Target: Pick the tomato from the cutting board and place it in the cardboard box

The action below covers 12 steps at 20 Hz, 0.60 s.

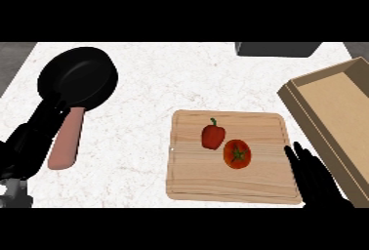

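A red tomato (237, 154) with a green stem star lies on the wooden cutting board (194, 180), right of centre. Touching its upper left is a red bell pepper (213, 136) with a green stem. The open cardboard box (338, 105) stands at the right edge, tilted, its inside bare. My right hand (311, 177) is open with straight fingers pointing up, over the board's right edge, just right of the tomato and apart from it. My left hand (25, 146) shows at the left edge as a dark shape.
A black frying pan (78, 77) with a pink handle (67, 139) lies at the upper left on the white marble counter. A dark grey block (277, 48) sits at the top edge.
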Motion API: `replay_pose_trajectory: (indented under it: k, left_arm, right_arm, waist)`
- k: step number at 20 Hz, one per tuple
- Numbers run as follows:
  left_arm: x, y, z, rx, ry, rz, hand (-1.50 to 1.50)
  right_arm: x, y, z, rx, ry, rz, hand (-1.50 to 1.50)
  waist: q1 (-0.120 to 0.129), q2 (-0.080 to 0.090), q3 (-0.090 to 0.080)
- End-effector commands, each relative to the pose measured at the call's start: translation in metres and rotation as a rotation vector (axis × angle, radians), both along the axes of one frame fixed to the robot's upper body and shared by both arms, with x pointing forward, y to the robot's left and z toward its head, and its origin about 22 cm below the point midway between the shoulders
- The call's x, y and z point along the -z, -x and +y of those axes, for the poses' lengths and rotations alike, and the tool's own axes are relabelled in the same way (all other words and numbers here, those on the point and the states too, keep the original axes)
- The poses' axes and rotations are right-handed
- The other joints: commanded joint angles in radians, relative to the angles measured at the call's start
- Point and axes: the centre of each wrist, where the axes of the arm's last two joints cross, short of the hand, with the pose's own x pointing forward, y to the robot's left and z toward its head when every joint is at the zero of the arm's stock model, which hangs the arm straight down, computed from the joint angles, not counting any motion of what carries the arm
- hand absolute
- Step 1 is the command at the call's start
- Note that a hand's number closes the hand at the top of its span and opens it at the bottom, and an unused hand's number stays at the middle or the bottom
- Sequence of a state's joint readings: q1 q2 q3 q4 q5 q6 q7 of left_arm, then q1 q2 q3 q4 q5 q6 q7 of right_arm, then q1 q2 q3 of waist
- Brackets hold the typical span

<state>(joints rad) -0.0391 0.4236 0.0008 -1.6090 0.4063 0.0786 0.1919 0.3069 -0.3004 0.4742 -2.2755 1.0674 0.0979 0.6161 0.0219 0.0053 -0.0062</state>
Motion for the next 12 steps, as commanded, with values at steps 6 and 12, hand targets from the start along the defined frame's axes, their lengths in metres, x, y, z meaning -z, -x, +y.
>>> replay_pose_trajectory:
  k: [6,12]
  left_arm:
    - [0.008,0.000,0.003,-0.016,-0.001,0.011,0.00]
    - [0.011,0.013,0.018,-0.033,-0.001,-0.013,0.00]
  right_arm:
    - [-0.030,-0.042,0.057,0.054,0.030,0.188,-1.50]
    - [-0.017,-0.045,0.075,0.064,0.050,0.234,-1.50]
  waist:
    - [-0.016,-0.003,0.005]
    - [-0.019,-0.006,0.006]
